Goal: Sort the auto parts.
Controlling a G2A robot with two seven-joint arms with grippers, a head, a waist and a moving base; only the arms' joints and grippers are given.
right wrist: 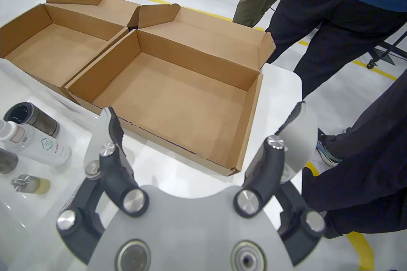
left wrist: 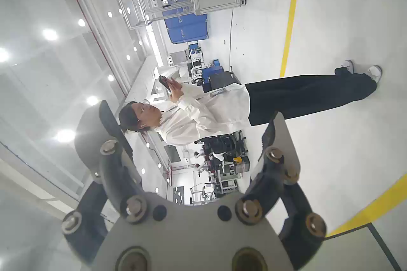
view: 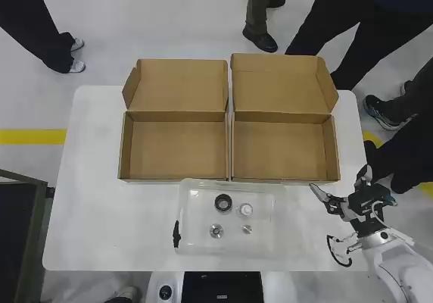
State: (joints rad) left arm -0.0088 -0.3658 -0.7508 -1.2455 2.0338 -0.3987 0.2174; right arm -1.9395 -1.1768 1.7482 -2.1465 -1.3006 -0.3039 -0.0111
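Ana: Where were the auto parts?

Tom: All four sat in the clear tray [view: 194,185]. It lay at the near side of the white table [view: 103,212], just in front of the two boxes.

Ana: Which way did they point?

Tom: Up. From above each one looked round, so they stood on end, with the long way going up and down. The dark tube [view: 222,203] showed its open hole at the top. The white bottle [view: 245,209] stood just beside it. Nearer the robot stood a silver part [view: 216,231]. Next to that was a small part [view: 247,228] with a metal cap and a yellowish body (the right wrist view showed that best).

Ana: Was there any writing?

Tom: The white bottle had a label with a little picture and some red letters.

Ana: What about the boxes?

Tom: The left box [view: 173,148] and the right box [view: 281,149] were brown cardboard. They sat side by side and touched. Their lids were folded back, away from the robot. I could see their bare brown floors.

Ana: And the pincers?

Tom: The right pincer [right wrist: 203,113] hung over the right near corner of the table, just beside the tray. It pointed toward the right box, fingers wide apart, holding nothing. The left pincer [left wrist: 189,110] pointed out into the room. It was spread wide too, with nothing between its fingers.
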